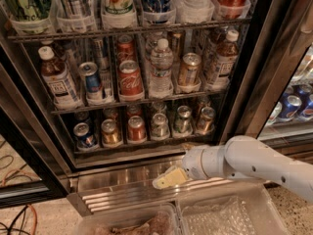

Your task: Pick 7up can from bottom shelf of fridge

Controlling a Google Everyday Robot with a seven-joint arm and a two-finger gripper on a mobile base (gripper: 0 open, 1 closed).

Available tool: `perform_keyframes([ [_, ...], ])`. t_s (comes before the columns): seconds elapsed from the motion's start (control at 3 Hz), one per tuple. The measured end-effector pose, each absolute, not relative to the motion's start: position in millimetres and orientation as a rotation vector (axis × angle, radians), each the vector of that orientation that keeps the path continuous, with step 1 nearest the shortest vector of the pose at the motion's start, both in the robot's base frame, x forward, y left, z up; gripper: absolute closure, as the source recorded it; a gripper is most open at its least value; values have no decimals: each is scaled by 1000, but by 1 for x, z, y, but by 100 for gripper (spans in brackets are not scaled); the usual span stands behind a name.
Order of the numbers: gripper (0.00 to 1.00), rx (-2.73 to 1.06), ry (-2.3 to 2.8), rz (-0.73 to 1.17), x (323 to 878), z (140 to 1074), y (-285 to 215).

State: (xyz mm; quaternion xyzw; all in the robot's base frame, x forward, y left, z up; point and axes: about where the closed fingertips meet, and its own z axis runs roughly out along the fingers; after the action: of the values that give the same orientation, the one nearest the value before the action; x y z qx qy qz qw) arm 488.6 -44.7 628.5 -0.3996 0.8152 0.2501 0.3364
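Observation:
The fridge (243,77) stands open-fronted with wire racks of drinks and a ribbed steel base (122,192). On the bottom shelf (142,144) short cans stand in a row. The 7up can (159,126) has a silver top and a pale silvery-green body; it stands fourth from the left, between a red-orange can (136,129) and a darker can (182,120). My gripper (168,178), pale yellow at its tip on a white arm, is low in front of the steel base. It is below the can and slightly to its right, clear of the shelf.
A blue can (84,134) and gold-brown cans (110,132) share the bottom shelf. The rack above holds bottles and cans. A second cooler with blue cans (291,106) is at the right. Two clear plastic bins (230,214) sit in the foreground. Cables (22,214) lie on the floor at the left.

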Motion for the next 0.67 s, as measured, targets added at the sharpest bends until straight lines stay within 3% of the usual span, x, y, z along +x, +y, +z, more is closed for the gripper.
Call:
perform_keyframes([
  [0.67, 0, -999, 2045, 629, 497, 616, -11],
])
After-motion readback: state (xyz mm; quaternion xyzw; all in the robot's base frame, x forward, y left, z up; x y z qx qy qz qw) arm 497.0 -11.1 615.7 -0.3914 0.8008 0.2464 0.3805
